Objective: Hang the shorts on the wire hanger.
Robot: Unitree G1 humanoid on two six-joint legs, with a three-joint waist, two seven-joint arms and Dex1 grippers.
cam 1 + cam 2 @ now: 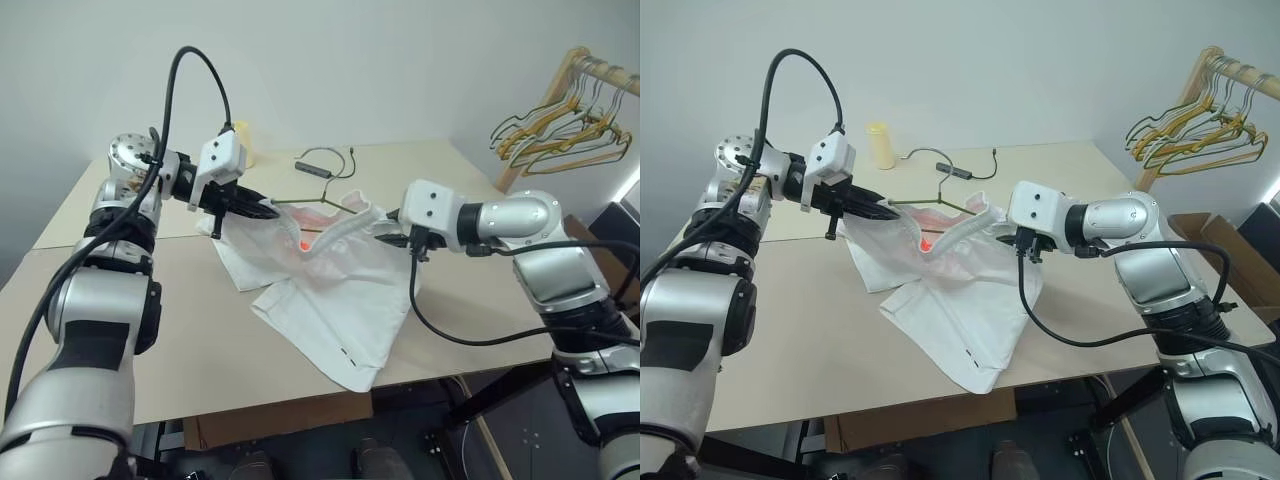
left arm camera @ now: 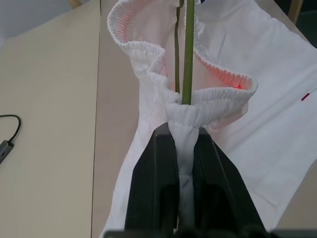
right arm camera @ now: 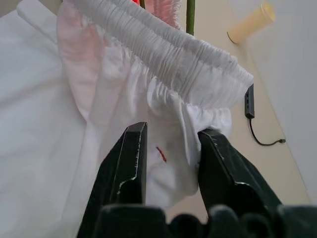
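My left claw [image 2: 185, 148] pinched the shorts [image 1: 330, 300] waistband against the wire hanger [image 2: 188, 49]. My right claw [image 3: 168, 144] stood spread at the waistband; I judged it could sag off the wire.

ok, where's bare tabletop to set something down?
Free: near-left table between the shorts and the left edge; far-right corner beyond the cable. Crowded: the middle, where the left claw and right claw work the waistband.

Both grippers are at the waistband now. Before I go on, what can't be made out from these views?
- Wire hanger: its ends are hidden by fabric in all views.
- Right gripper: fingers apart around the waistband; the wrist view doesn't settle whether they press it.
- Left gripper: shut on bunched waistband; whether the wire is pinched too is hidden by cloth.
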